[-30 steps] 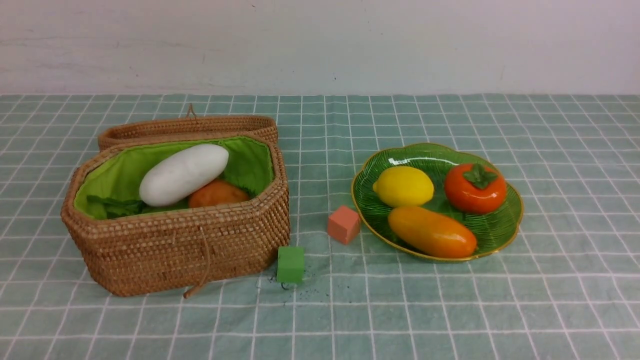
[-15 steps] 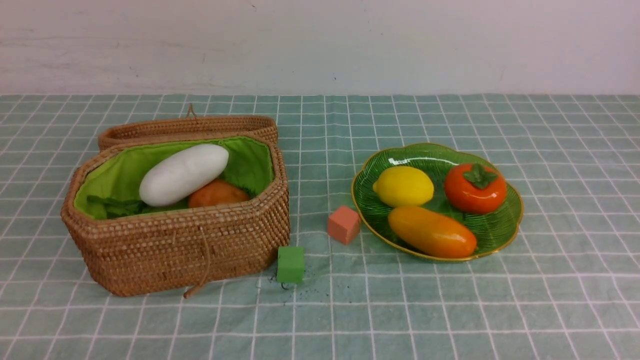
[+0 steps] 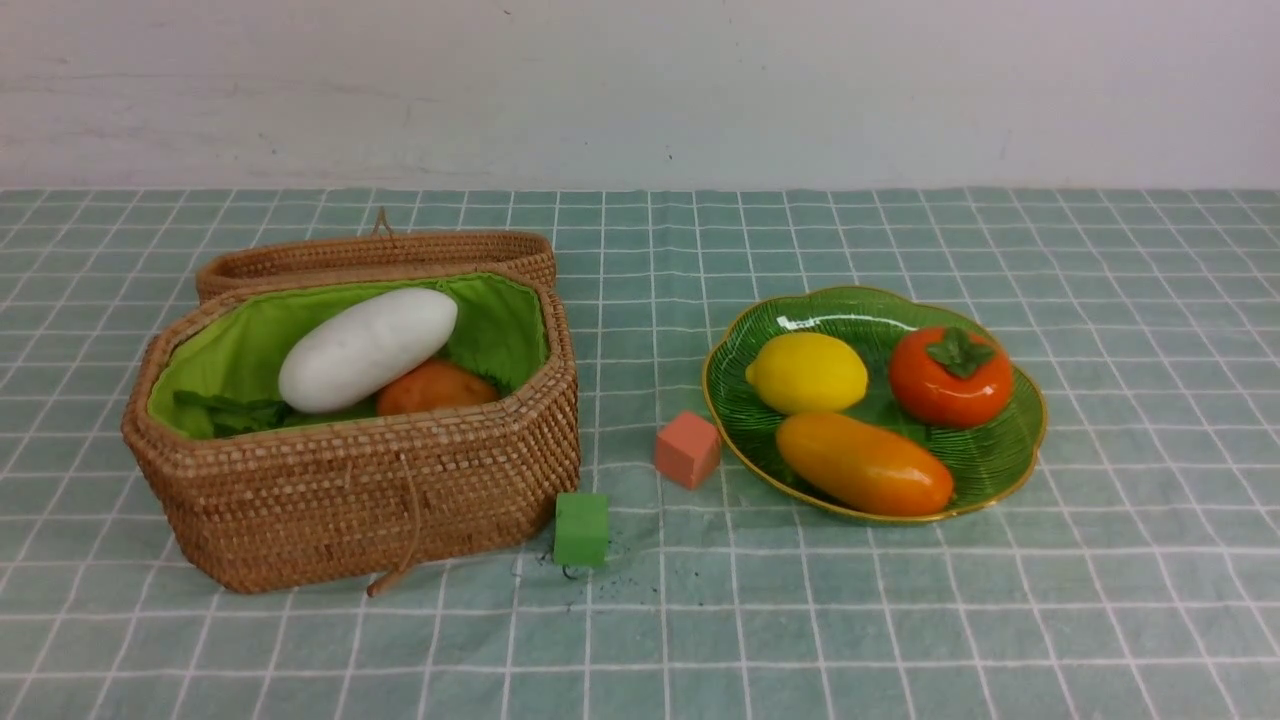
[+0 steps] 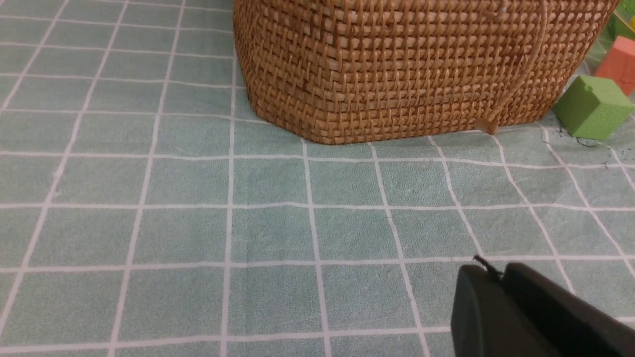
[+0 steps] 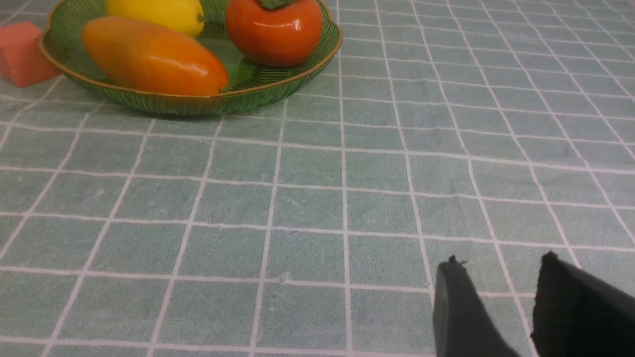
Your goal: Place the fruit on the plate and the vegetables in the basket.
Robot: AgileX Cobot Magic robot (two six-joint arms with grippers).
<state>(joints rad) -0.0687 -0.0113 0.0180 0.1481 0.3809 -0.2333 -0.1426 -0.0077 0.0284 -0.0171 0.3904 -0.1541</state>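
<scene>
Three fruits, lemon [image 3: 806,372], persimmon [image 3: 950,376] and mango [image 3: 863,464], lie on the plate [image 3: 1010,455]. The left claw [image 4: 501,280] is pressed together; the right claw [image 5: 501,277] is slightly spread, holding nothing.

Carrot [image 3: 437,388]: you see only an orange hump; the radish [image 3: 366,348] and basket [image 3: 350,500] wall hide the rest.
Potato: not visible to you.
Left gripper [image 4: 501,277]: cropped by the frame edge.
Right gripper [image 5: 496,277]: likewise cropped.

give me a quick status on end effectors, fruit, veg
Left end effector shut, right end effector open, both empty. Fruit on plate, vegetables in basket. Nothing in the way.
</scene>
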